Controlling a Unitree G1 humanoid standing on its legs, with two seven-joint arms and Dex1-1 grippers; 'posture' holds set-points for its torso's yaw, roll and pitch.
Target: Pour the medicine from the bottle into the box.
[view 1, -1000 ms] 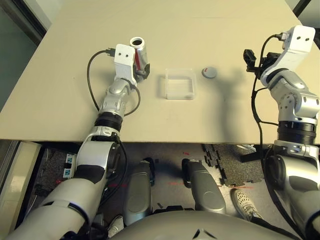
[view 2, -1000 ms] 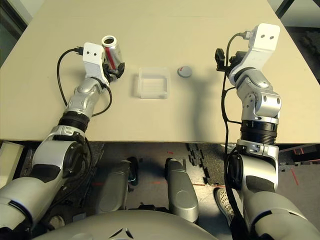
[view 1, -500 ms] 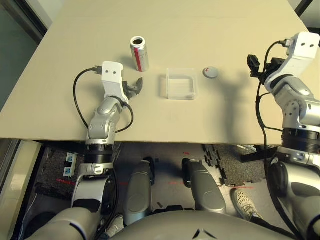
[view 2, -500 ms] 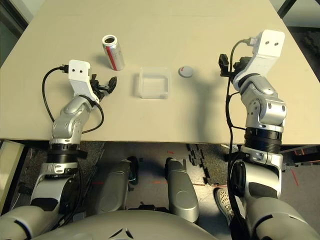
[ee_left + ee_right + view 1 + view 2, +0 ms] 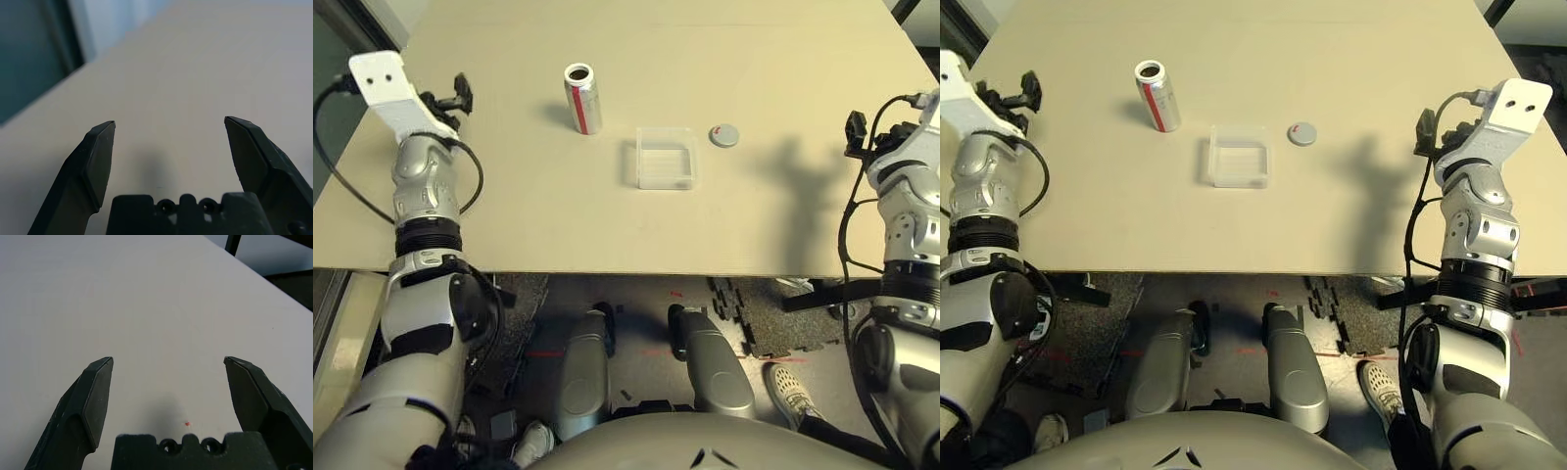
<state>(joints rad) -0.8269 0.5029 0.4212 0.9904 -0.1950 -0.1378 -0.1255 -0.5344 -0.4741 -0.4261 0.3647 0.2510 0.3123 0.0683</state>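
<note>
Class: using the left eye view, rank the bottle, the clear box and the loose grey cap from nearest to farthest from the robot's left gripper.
1. The bottle, upright, nearest the left gripper at the table's left edge.
2. The box, mid-table.
3. The cap, beyond the box, farthest right.
</note>
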